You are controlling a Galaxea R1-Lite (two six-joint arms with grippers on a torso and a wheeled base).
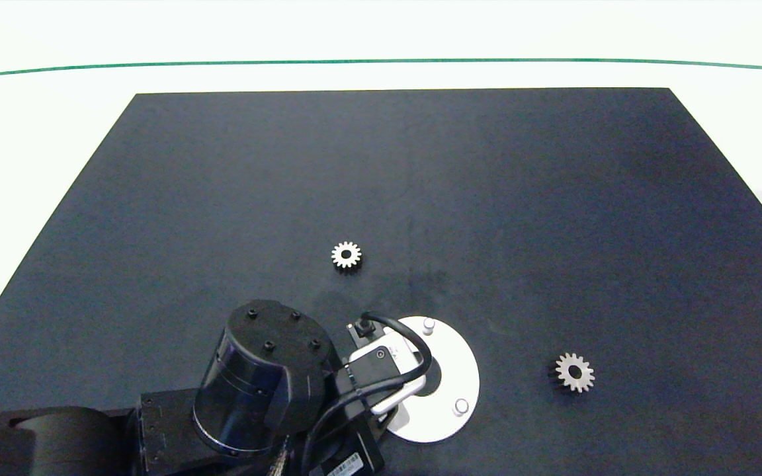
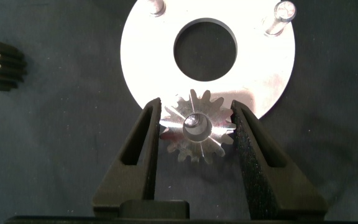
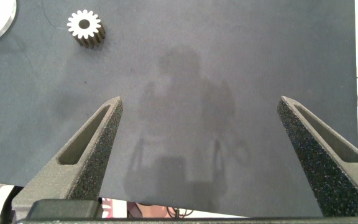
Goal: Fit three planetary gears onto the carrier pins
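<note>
Your left gripper (image 2: 196, 127) clamps first gear (image 2: 197, 129) over disc (image 2: 253, 68) edge, pin seemingly in its bore. Two pins (image 1: 428, 324) bare; two gears (image 1: 346, 254) on mat, one beyond disc, one right. Right gripper (image 3: 201, 149) wide, idle.

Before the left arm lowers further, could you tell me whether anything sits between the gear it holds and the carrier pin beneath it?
Nothing visible does: the left gripper holds the gear over the white disc, with a pin showing through its centre hole.

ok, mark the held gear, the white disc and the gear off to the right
held gear (image 2: 197, 127), left wrist view, hub face by centre hole
white disc (image 1: 457, 377), head view, bare flat face
right-hand gear (image 1: 575, 372), head view, face beside centre hole
</note>
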